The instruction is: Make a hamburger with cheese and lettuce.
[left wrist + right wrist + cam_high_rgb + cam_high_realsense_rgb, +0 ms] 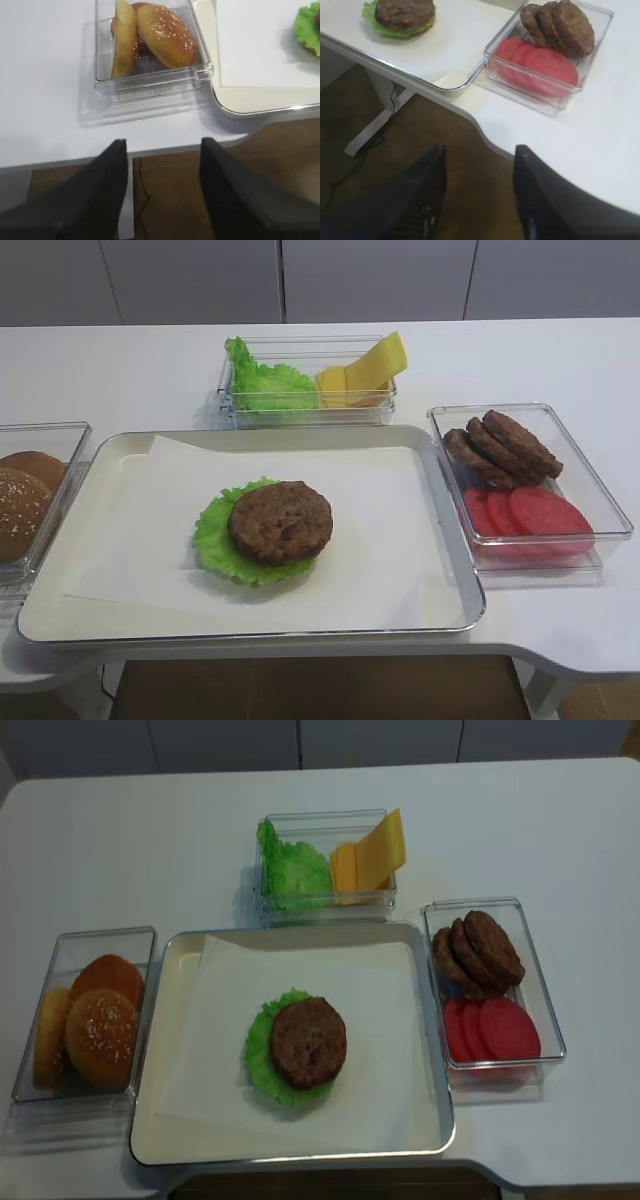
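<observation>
The hamburger (pixel 280 523) lies in the middle of the paper-lined tray (pixel 60 610): a bottom bun with frilly green lettuce and a round brown patty on top. It also shows at the top left of the right wrist view (pixel 404 14). The cheese (pixel 365 370), yellow-orange square slices, leans in a clear box behind the tray, beside spare lettuce (pixel 265 385). My right gripper (pixel 480 149) hangs open and empty over the floor, off the table's front edge, near the right box. My left gripper (pixel 163 141) is open and empty too, just off the front edge below the bun box. Neither gripper shows in the overhead views.
A clear box with sesame buns (pixel 160 35) stands left of the tray. Another clear box on the right holds brown patties (pixel 505 445) and red tomato slices (pixel 530 512). The table's front edge (pixel 485 135) curves inward in front of the tray.
</observation>
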